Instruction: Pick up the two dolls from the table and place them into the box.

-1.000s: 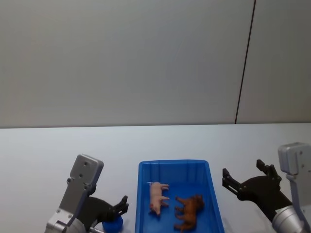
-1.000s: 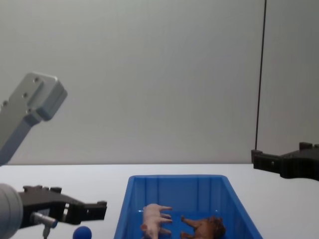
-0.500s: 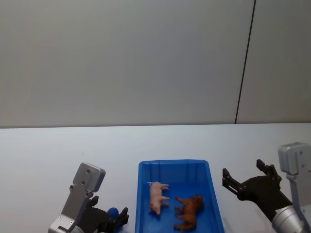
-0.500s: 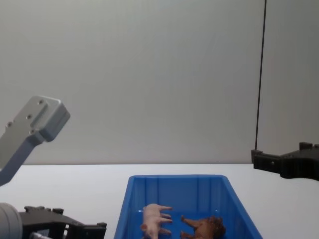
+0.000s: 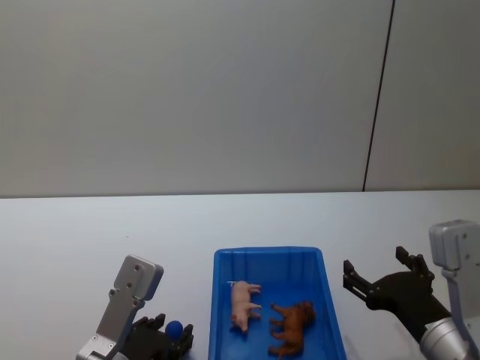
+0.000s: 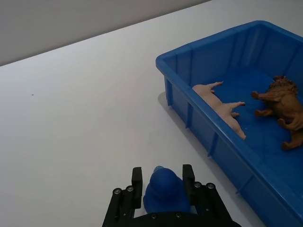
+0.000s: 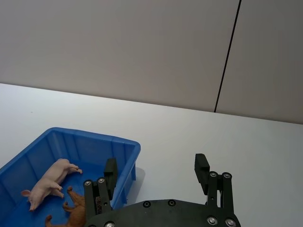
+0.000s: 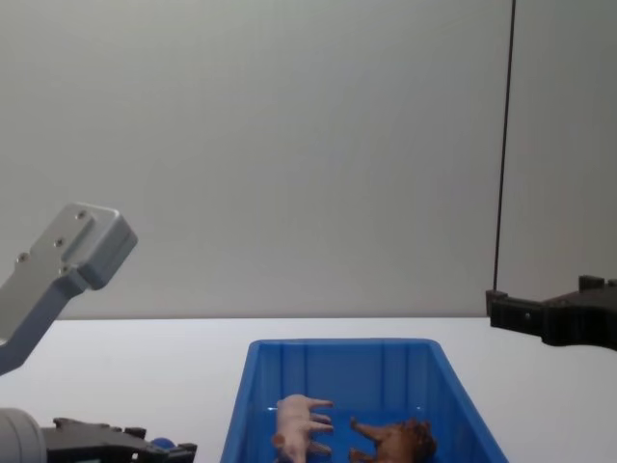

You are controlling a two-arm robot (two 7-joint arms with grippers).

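Inside the box [image 5: 330,315] lie the pig and the brown animal — left pincer [image 6: 162,182] closes around the blue doll, right pincer [image 7: 156,170] released.

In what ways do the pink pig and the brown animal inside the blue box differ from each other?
Colour: the pink pig is pale pink, while the brown animal is reddish brown.
Surface: the pig looks smooth; the brown animal looks shaggy, as the left wrist view shows.
Place: the pig lies nearer the left wall of the blue box, and the brown animal lies to its right, closer to the robot.
Both are small four-legged figurines lying on their sides on the box floor.
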